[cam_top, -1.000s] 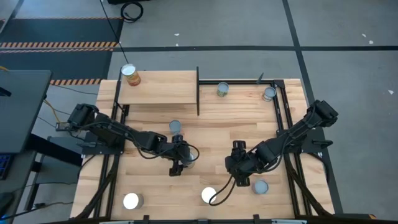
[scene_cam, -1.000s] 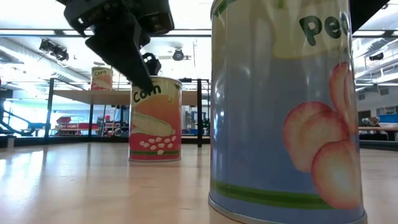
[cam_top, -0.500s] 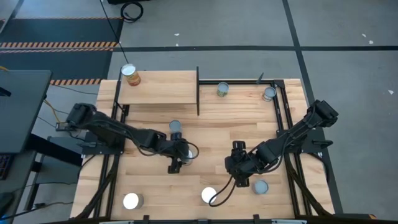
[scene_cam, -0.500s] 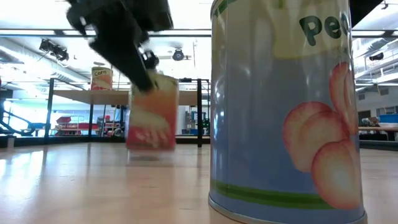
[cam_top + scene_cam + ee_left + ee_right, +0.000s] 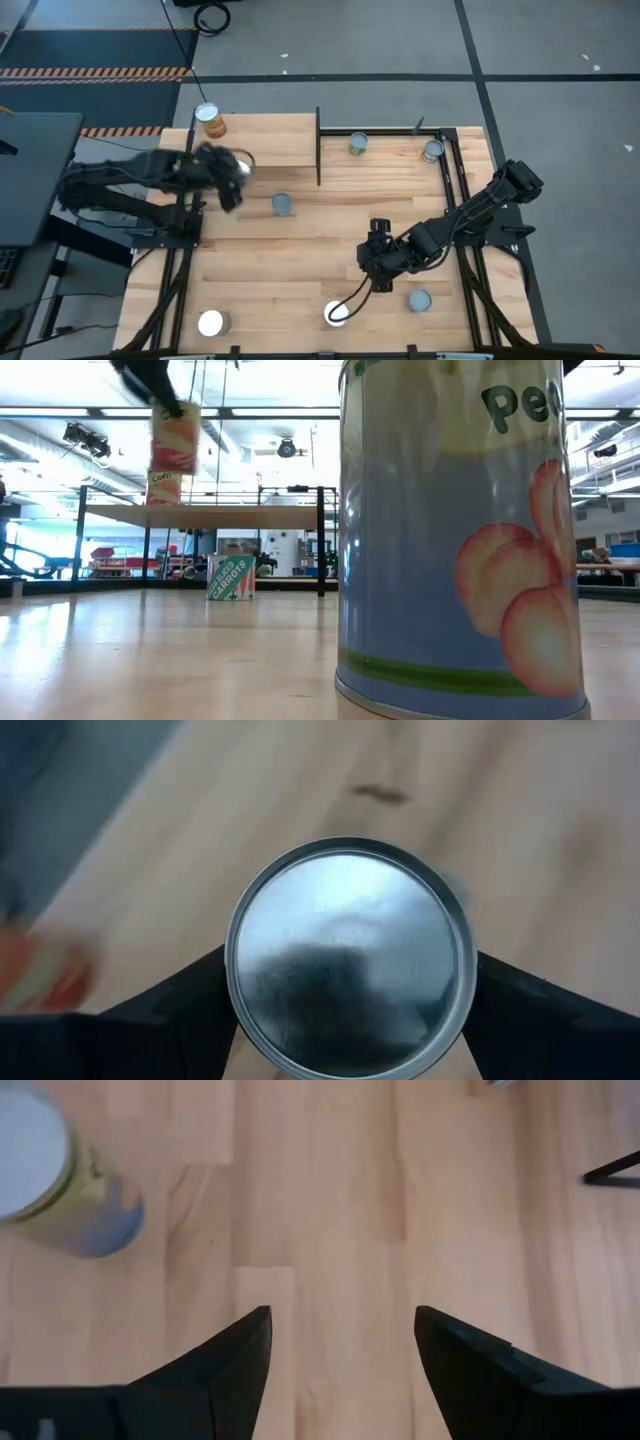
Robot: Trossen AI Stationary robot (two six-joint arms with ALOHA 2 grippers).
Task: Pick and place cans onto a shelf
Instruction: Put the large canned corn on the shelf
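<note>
High view: the left claw (image 5: 232, 168), clamped on a red-labelled corn can with a silver top (image 5: 243, 163), holds it raised over the near edge of the small light-wood shelf on a black frame (image 5: 270, 140), where another orange can (image 5: 208, 119) stands at the far left corner. The right claw (image 5: 378, 262), fingers apart and empty, hovers over the light-wood surface (image 5: 330, 220), near a blue-labelled can (image 5: 419, 300).

Both arms matte black, chunky jointed segments w/ thin black cables looped alongside. Right pincer (image 5: 340, 1370): two black wedge-shaped fingers, flat inner faces, tapering to tips. Left pincer (image 5: 350, 1010): same black fingers. Small light mark or screw discernible at the base of the right pincer's left finger.
</note>
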